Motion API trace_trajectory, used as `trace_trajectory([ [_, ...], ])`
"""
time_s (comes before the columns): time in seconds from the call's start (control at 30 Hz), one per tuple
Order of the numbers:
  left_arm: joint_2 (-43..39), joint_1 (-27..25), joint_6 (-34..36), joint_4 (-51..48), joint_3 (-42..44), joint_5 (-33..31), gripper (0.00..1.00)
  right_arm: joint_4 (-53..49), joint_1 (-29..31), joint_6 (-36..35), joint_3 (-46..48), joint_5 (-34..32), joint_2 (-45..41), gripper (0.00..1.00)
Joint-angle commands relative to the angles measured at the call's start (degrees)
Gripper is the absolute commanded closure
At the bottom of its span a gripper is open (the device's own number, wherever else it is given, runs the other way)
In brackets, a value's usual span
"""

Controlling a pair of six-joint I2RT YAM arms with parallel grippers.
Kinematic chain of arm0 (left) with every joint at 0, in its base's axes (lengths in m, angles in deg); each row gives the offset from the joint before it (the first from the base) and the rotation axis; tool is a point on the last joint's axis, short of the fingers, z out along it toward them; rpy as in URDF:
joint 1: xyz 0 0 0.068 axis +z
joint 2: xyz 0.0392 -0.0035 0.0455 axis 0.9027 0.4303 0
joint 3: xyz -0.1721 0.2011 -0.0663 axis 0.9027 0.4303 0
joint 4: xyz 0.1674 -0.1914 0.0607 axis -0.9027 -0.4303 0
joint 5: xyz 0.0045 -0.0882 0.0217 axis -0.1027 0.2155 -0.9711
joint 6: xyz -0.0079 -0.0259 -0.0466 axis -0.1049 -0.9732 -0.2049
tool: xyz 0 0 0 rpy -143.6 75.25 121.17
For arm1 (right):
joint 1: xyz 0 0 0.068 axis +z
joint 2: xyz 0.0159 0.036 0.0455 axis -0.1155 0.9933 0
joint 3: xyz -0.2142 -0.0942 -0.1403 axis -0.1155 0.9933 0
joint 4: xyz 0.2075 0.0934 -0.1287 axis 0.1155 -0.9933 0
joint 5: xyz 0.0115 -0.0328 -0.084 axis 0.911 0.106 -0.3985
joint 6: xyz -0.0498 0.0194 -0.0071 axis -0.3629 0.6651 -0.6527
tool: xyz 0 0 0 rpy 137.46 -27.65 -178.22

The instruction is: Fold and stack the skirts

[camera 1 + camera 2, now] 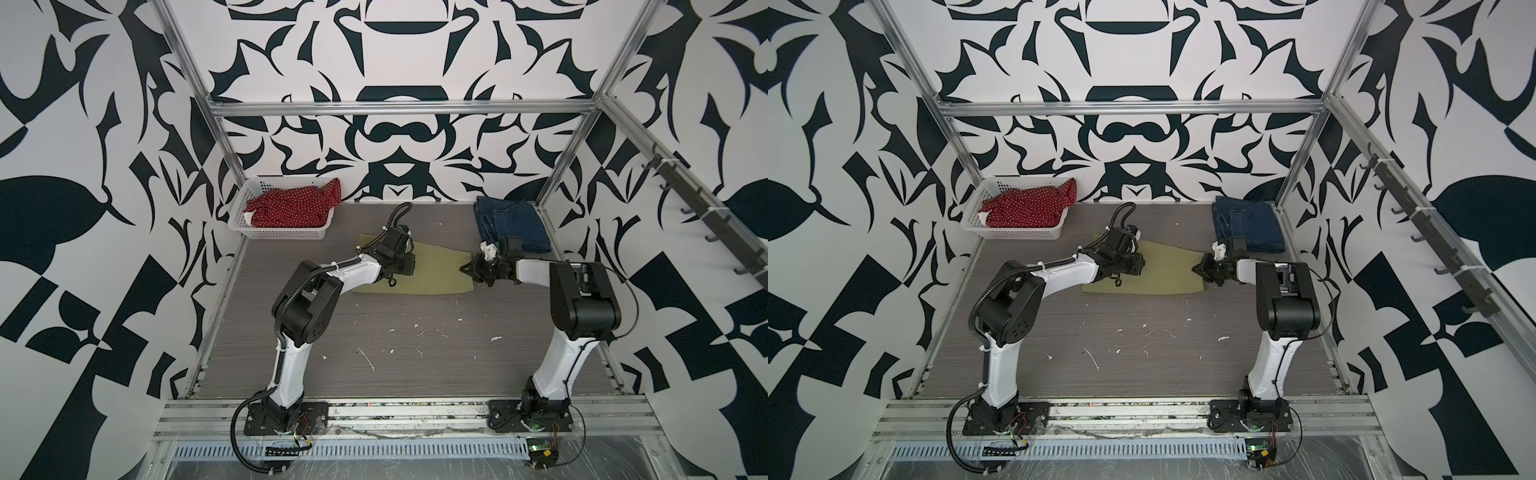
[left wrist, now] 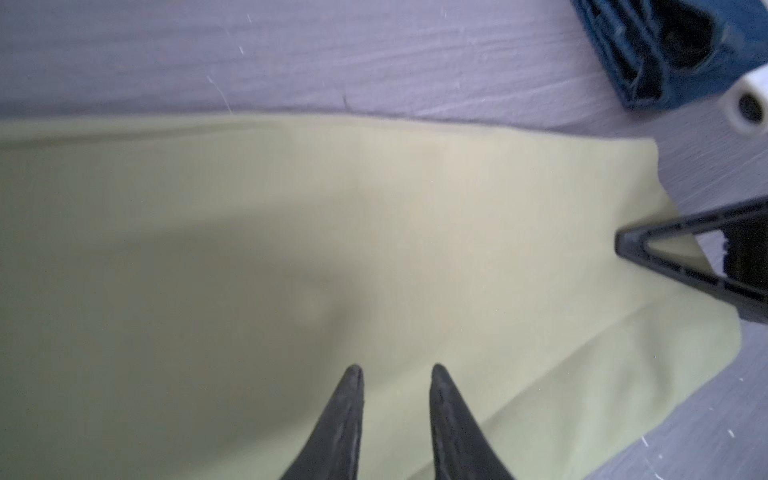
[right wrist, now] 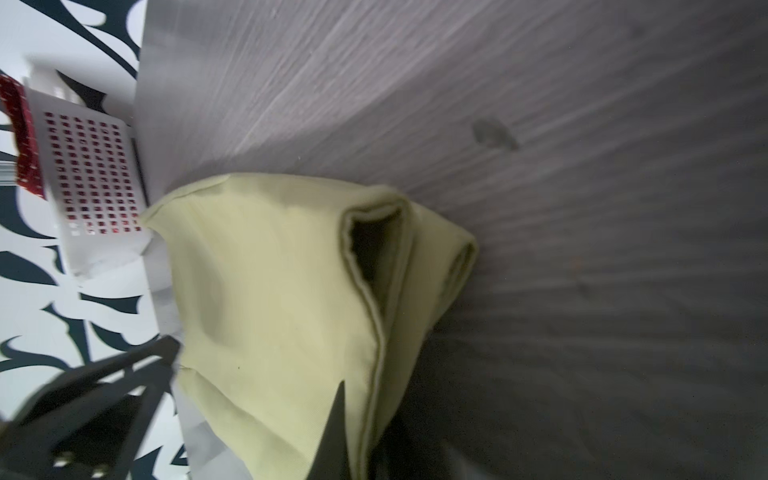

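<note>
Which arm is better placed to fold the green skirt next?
Right: the right claw is shut on an edge of the olive skirt; the left claw hangs open over it, holding nothing.

In both top views the left arm (image 1: 357, 268) hides part of the olive-green skirt (image 1: 436, 274).

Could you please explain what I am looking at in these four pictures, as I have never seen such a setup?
These are robot arms: a left arm and a right arm stand on a table, each ending in a two-fingered gripper. Two pictures look down from overhead, nearly alike; the other two come from wrist cameras. A green skirt lies mid-table, a folded denim skirt far right, a red skirt in a basket far left. The right gripper is shut on the green skirt's edge; the left gripper is open over it, holding nothing.
</note>
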Motion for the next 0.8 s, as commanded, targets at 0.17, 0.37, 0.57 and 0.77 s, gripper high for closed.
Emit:
trace_trajectory([
  [0.17,7.0,-2.2,2.2,-5.8,-6.8,-2.5,0.71,-10.4,-0.1,-4.6,-3.4,-5.5,-5.8,1.00],
  [0.37,10.5,-3.3,1.7,-5.4,-8.7,-1.6,0.72,-15.8,0.3,-4.5,-6.5,-6.6,-9.6,1.00],
  [0.57,12.2,-3.6,0.6,-4.4,-8.4,-0.7,0.74,-21.8,2.8,-3.6,-11.4,-8.1,-13.8,1.00],
  [0.77,12.3,-4.5,-1.3,-1.6,-7.1,0.0,0.74,-25.5,8.7,-2.0,-17.6,-10.1,-15.4,1.00],
])
